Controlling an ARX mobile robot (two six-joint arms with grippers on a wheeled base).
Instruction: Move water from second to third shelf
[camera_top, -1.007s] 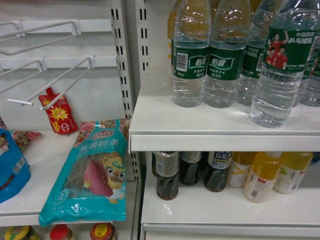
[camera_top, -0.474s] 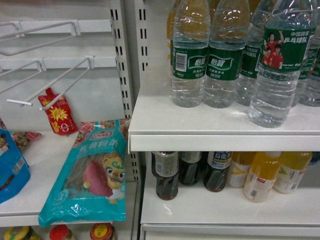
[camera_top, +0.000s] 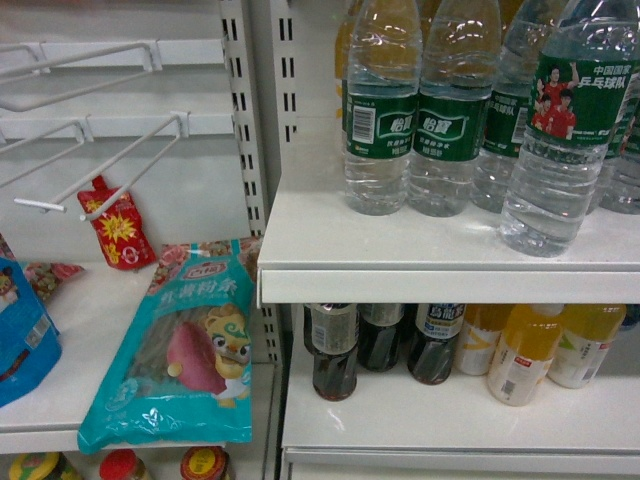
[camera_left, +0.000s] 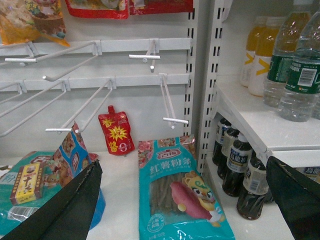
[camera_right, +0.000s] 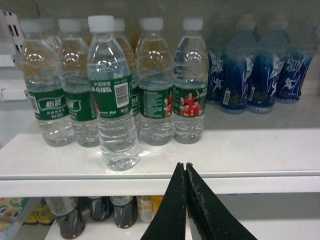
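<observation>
Several water bottles with green labels stand on the upper white shelf (camera_top: 440, 245). One water bottle (camera_top: 562, 130) stands apart near the front edge, its label showing red-shirted players; in the right wrist view this water bottle (camera_right: 115, 100) is at left of centre. My right gripper (camera_right: 185, 167) is shut and empty, just in front of the shelf edge and to the right of that bottle. My left gripper (camera_left: 183, 161) is open, with nothing held, over the left-hand shelf. Neither gripper shows in the head view.
Dark cola bottles (camera_top: 335, 350) and orange drink bottles (camera_top: 525, 350) fill the shelf below. Blue bottles (camera_right: 250, 75) stand at the right of the water. A teal noodle packet (camera_top: 185, 350), a red pouch (camera_top: 115, 225) and white wire hooks (camera_top: 110, 170) occupy the left bay.
The front water bottle's label has shifted a little left and then back right, as if the bottle swayed or turned. Its base has stayed in place.
</observation>
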